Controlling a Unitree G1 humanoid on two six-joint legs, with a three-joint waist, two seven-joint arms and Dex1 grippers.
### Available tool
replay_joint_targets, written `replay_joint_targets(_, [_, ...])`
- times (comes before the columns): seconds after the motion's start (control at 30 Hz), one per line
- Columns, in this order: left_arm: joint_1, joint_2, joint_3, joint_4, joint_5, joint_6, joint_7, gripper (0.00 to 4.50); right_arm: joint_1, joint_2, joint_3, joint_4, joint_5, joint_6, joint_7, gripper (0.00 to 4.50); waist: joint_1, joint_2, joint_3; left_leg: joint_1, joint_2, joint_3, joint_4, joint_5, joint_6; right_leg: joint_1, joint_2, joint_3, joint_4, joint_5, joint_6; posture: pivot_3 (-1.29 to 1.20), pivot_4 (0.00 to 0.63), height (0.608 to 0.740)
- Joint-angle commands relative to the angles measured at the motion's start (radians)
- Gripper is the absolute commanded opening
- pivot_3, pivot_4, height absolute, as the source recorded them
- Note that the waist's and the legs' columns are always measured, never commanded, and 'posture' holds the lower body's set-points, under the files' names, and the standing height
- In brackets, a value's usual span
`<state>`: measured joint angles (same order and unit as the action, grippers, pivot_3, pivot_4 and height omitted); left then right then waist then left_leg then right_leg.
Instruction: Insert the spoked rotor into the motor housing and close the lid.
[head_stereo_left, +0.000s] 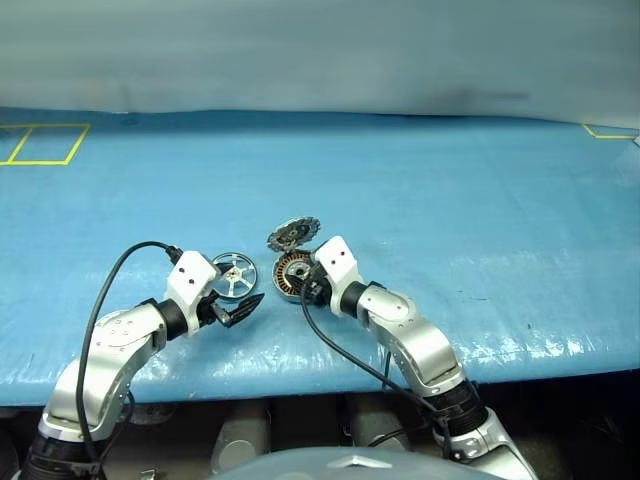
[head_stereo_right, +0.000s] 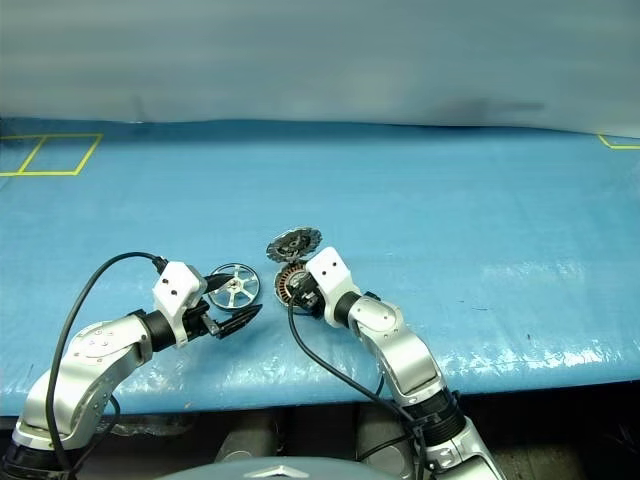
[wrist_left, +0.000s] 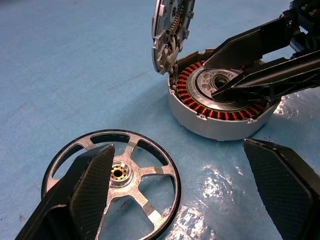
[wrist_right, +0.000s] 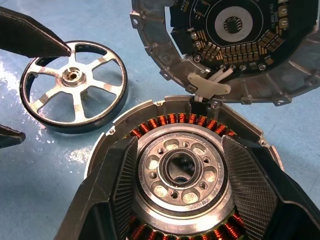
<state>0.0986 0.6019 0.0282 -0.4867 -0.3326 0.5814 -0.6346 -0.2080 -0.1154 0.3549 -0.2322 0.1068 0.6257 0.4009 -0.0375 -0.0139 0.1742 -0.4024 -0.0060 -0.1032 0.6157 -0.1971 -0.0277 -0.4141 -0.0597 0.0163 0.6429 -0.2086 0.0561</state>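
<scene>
The spoked rotor (head_stereo_left: 234, 275), a flat silver wheel, lies on the blue table left of the motor housing (head_stereo_left: 291, 272). The housing stands open, showing copper windings around a central hub (wrist_right: 180, 172). Its lid (head_stereo_left: 293, 235) stands upright on the hinge at the far side, its inner face (wrist_right: 235, 45) turned toward me. My left gripper (head_stereo_left: 232, 306) is open just in front of the rotor, and one finger (wrist_left: 85, 195) hangs over the rotor's near rim. My right gripper (wrist_right: 180, 145) is open over the housing, with its fingers (wrist_right: 122, 190) on either side of the hub and nothing held.
The blue sheet (head_stereo_left: 450, 200) covers the whole table, with its front edge just below the arms. Yellow tape marks (head_stereo_left: 40, 145) lie at the far left and far right corners. A black cable (head_stereo_left: 110, 290) loops from the left wrist.
</scene>
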Motion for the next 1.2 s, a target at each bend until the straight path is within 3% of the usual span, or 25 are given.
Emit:
replay_joint_targets(0.03, [-0.006,0.003,0.01,-0.023,-0.005,-0.016,-0.002,4.5,-0.001,0.02,-0.051,-0.126,0.066,0.039,0.004,2.65,0.0,0.0,0.0,0.0,0.0,0.0,0.0,0.0,0.0,0.0,0.0,0.0,0.0,0.0,0.0,0.0,0.15,0.74])
replay_joint_targets(0.1, [-0.005,0.004,0.011,-0.024,-0.006,-0.016,-0.003,4.5,-0.001,0.019,-0.073,-0.18,0.093,0.076,-0.001,2.65,0.0,0.0,0.0,0.0,0.0,0.0,0.0,0.0,0.0,0.0,0.0,0.0,0.0,0.0,0.0,0.0,0.15,0.74])
replay_joint_targets(0.17, [-0.004,0.004,0.011,-0.022,-0.005,-0.016,-0.003,4.5,-0.001,0.011,-0.083,-0.213,0.1,0.108,-0.013,2.25,0.0,0.0,0.0,0.0,0.0,0.0,0.0,0.0,0.0,0.0,0.0,0.0,0.0,0.0,0.0,0.0,0.15,0.74])
replay_joint_targets(0.4, [-0.009,0.005,0.009,-0.015,-0.005,-0.017,-0.008,4.5,-0.028,-0.057,-0.018,-0.256,0.068,0.209,-0.026,0.04,-0.001,0.0,0.0,0.0,0.0,0.0,0.0,0.0,0.0,0.0,0.0,0.0,0.0,0.0,0.0,0.0,0.15,0.74])
replay_joint_targets(0.67, [-0.004,0.005,0.006,-0.02,-0.008,-0.012,-0.012,4.5,-0.07,-0.059,0.047,-0.191,0.043,0.223,-0.03,0.01,0.0,0.0,0.0,0.0,0.0,0.0,0.0,0.0,0.0,0.0,0.0,0.0,0.0,0.0,0.0,0.0,0.15,0.74])
replay_joint_targets(1.2, [0.002,0.003,0.007,-0.027,-0.008,-0.011,-0.008,4.5,-0.095,-0.05,0.035,-0.072,0.024,0.185,-0.029,0.01,-0.001,0.0,0.0,0.0,0.0,0.0,0.0,0.0,0.0,0.0,0.0,0.0,0.0,0.0,0.0,0.0,0.15,0.74])
